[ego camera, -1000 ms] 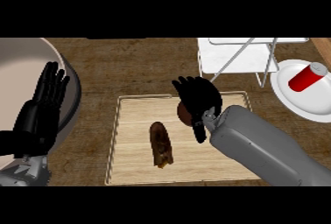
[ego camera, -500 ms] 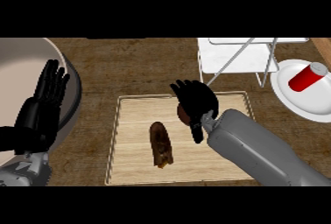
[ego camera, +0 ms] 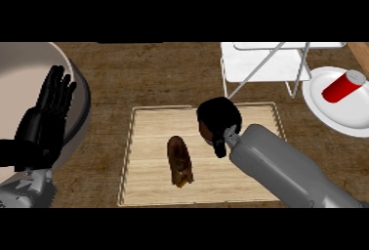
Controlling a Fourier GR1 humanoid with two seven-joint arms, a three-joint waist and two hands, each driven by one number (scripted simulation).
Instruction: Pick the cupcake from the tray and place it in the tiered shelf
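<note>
**Right hand closed over cupcake on tray**

Tray (ego camera: 144, 161): pale wood, thin raised rim, lying flat on the dark wooden bench (ego camera: 158, 73). Two items on it. A long brown pastry (ego camera: 179, 160) lies lengthwise near the centre, apart from the hand. The cupcake (ego camera: 207, 132) sits toward the tray's upper right, mostly hidden; only a brown sliver shows at the hand's left edge.

Tiered shelf (ego camera: 263, 63): white, wire-framed, beyond the tray's upper right corner. Nothing visible on its top tier.

White plate (ego camera: 338, 117) at the right edge, carrying a red can (ego camera: 342, 87) lying on its side.

Large pale bowl (ego camera: 72, 88) at the far left, partly cut off by the view.

Right hand (ego camera: 218, 117): fingers curled down and together around the cupcake, grey forearm running in from the lower right. Whether the cupcake touches the tray, cannot tell.

Left hand (ego camera: 43, 124): at the left edge over the bowl, fingers straight and pointing up, holding nothing.
</note>
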